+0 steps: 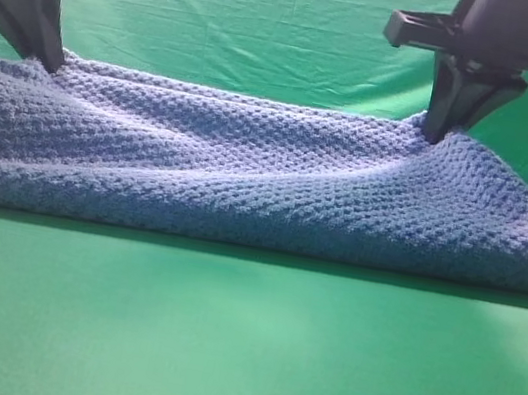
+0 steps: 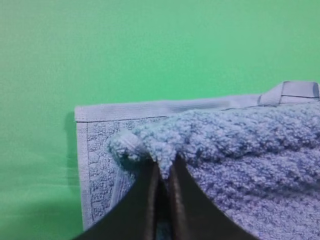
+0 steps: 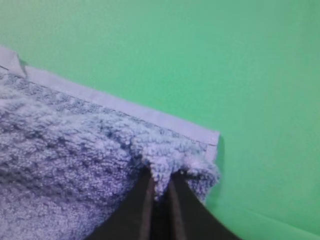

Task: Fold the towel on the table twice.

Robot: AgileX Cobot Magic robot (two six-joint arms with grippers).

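Note:
The blue-grey waffle-weave towel (image 1: 248,170) lies folded over on the green table (image 1: 239,346), its rounded fold facing the front. My left gripper (image 1: 49,60) pinches the upper layer's far left corner. In the left wrist view the black fingers (image 2: 145,200) are shut on a tuft of towel (image 2: 240,145) just above the lower layer's pale hem. My right gripper (image 1: 437,133) pinches the far right corner in the same way. In the right wrist view its fingers (image 3: 142,205) clamp the towel (image 3: 65,160) near the hemmed corner.
A wrinkled green backdrop cloth (image 1: 271,36) hangs behind the table. Bare green table surface stretches in front of the towel and past its far edge (image 2: 150,50).

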